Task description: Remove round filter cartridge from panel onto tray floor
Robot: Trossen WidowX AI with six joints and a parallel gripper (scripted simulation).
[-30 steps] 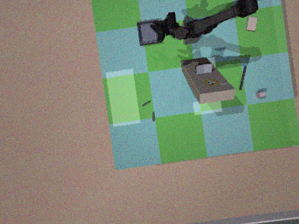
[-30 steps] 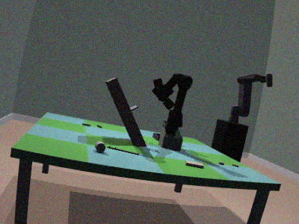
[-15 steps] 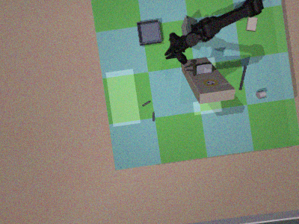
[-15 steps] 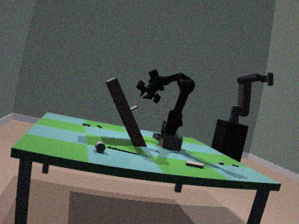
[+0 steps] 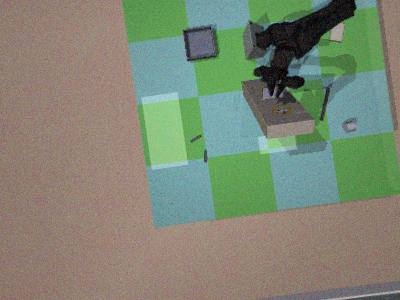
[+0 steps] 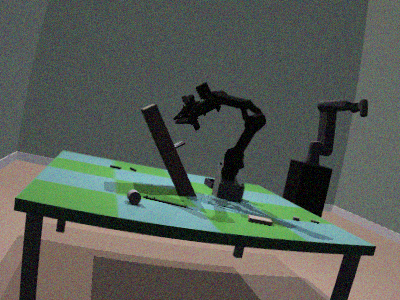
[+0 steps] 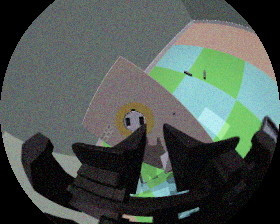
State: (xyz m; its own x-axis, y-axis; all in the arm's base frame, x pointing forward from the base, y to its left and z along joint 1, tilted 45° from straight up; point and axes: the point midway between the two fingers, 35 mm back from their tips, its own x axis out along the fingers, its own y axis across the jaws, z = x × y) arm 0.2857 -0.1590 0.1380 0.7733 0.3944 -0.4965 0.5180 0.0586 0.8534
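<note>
The filter cartridge point(image 5: 282, 110) point(image 7: 134, 121) has a pale round face with two dark slots, inside a yellow ring. It sits in the leaning brown service panel point(image 5: 299, 118) point(image 6: 167, 152) point(image 7: 165, 107), which the exterior view shows edge-on, hiding the cartridge. My gripper point(image 5: 275, 96) point(image 6: 176, 119) point(image 7: 154, 126) is open by a narrow gap with nothing between the fingertips. It is in front of the panel's face, apart from it; in the wrist view the cartridge is up and left of the fingertips. The square tray point(image 5: 200, 28) stands away from the panel and looks empty.
A pale ledge point(image 5: 267, 94) point(image 6: 179, 144) juts from the panel below the gripper. A dark rod point(image 5: 325, 103) point(image 6: 165, 200), a short cylinder point(image 5: 349, 125) point(image 6: 133, 196) and a pale block point(image 5: 337, 32) point(image 6: 260, 220) lie on the table. Two small dark pieces lie across from the rod.
</note>
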